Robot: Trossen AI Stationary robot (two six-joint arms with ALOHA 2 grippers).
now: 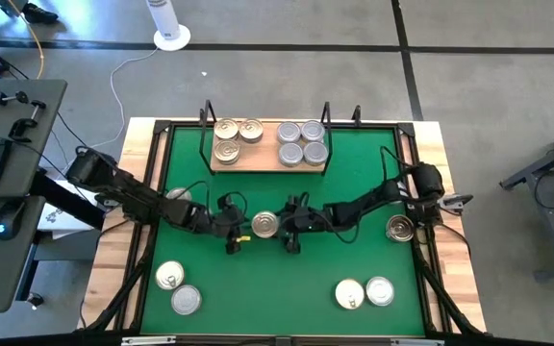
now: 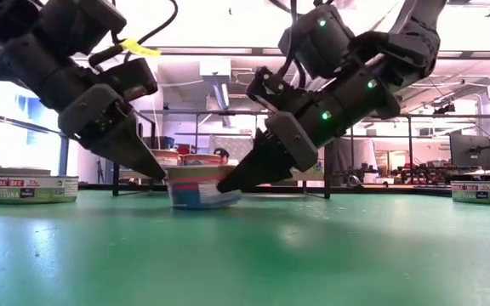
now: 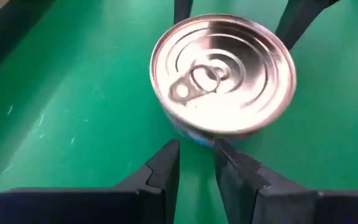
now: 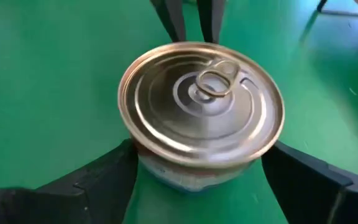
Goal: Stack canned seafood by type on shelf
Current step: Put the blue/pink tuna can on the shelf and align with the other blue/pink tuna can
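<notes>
Tin (image 1: 264,225) mid-mat, right tool (image 1: 288,229) open around it, left tool (image 1: 238,231) seemingly closed beside.

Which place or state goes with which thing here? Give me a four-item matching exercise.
Things:
1. right gripper
2. left gripper
3. shelf
4. lone can

Places or states:
A. by the right edge of the green mat
B. at the mat's far edge, holding two groups of cans
C. open, one finger on each side of the middle can
D. next to the middle can, not around it

Pairs: 1-C, 2-D, 3-B, 4-A
</notes>
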